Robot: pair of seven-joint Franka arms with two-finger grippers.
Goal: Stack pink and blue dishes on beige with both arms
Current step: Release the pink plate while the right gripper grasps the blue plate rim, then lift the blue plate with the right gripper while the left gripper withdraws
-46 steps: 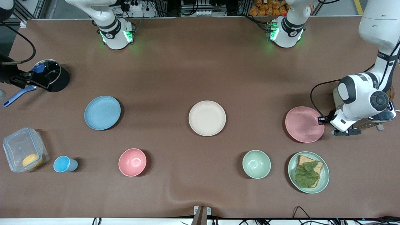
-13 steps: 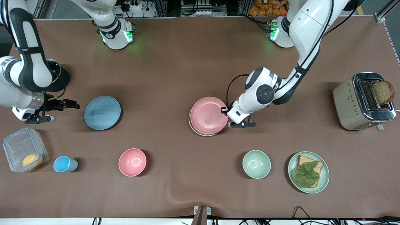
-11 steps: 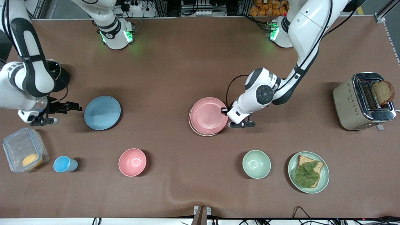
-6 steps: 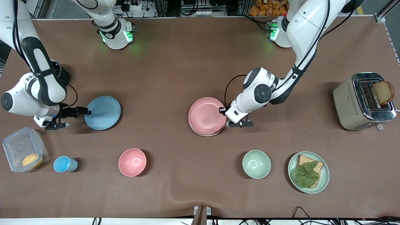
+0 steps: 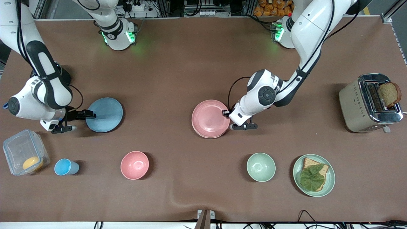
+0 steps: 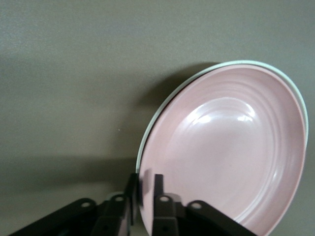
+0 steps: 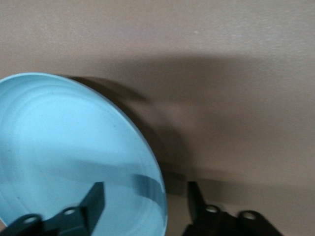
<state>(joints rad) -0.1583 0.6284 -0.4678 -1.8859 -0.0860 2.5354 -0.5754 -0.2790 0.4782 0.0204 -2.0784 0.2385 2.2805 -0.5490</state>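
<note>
The pale pink plate [image 5: 210, 118] lies on the beige plate in the middle of the table. Only a thin pale edge of the beige plate [image 6: 231, 63] shows around it. My left gripper [image 5: 225, 112] [image 6: 144, 179] is shut on the pink plate's rim, at the side toward the left arm's end. The light blue plate [image 5: 106, 114] [image 7: 64, 147] rests flat on the table toward the right arm's end. My right gripper [image 5: 90, 114] [image 7: 146, 191] is open, one finger above the blue plate's rim and one outside it.
Nearer the front camera stand a small blue cup [image 5: 65, 167], a pink bowl [image 5: 134, 165], a green bowl [image 5: 261, 167] and a green plate [image 5: 297, 168] with a sandwich. A clear container [image 5: 24, 152] sits near the right gripper. A toaster [image 5: 365, 105] is at the left arm's end.
The left arm brought the pink plate from the toaster end over the beige plate and lowered it on. The right arm came down and slid its open fingers over the blue plate's rim.
</note>
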